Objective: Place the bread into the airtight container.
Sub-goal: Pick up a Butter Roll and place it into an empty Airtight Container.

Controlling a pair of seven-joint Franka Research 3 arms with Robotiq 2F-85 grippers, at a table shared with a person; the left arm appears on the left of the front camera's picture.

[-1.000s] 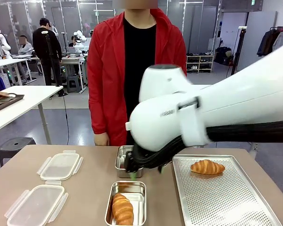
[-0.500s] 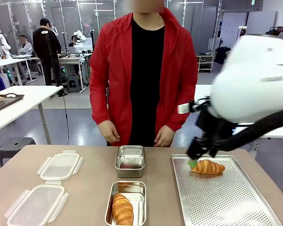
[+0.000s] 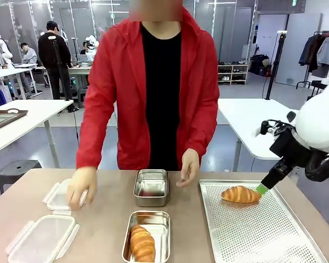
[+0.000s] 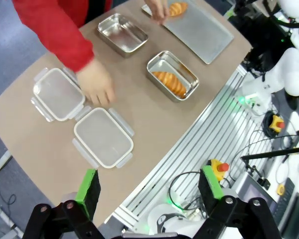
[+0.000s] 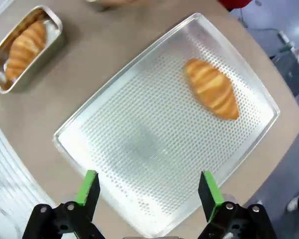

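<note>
front view: right claw wide, well above the loose croissant, open tray all round

front view first: we see the right gripper (image 3: 261, 189) reaching in from the right edge, its green tip well above the tray, only lining up in this view with the right end of the loose croissant (image 3: 240, 194). in the right wrist view the jaws stand wide with nothing between them, and that croissant lies apart from the fingers, near the far corner of the perforated tray (image 3: 263, 233). most of the tray is bare, with its raised rim on every side.

left of the tray, a strip of bare table (image 3: 107, 219) separates it from two tins in a line: the far steel container (image 3: 151, 187) and the near steel container (image 3: 127, 241), where the second croissant (image 3: 142, 244) lies lengthwise.

further left the near lid (image 3: 41, 240) sits by the table's front edge. the far lid (image 3: 59, 200) is partly under one hand (image 3: 79, 187) of the person in the red jacket; the other hand (image 3: 189, 167) rests on the far edge between the far steel container and the tray.

the left gripper (image 4: 149, 185) hangs high off the table's near corner, jaws wide and holding nothing, above aluminium rails and cables.

the tabletop is plain brown. white tables and a grey floor lie behind.
</note>
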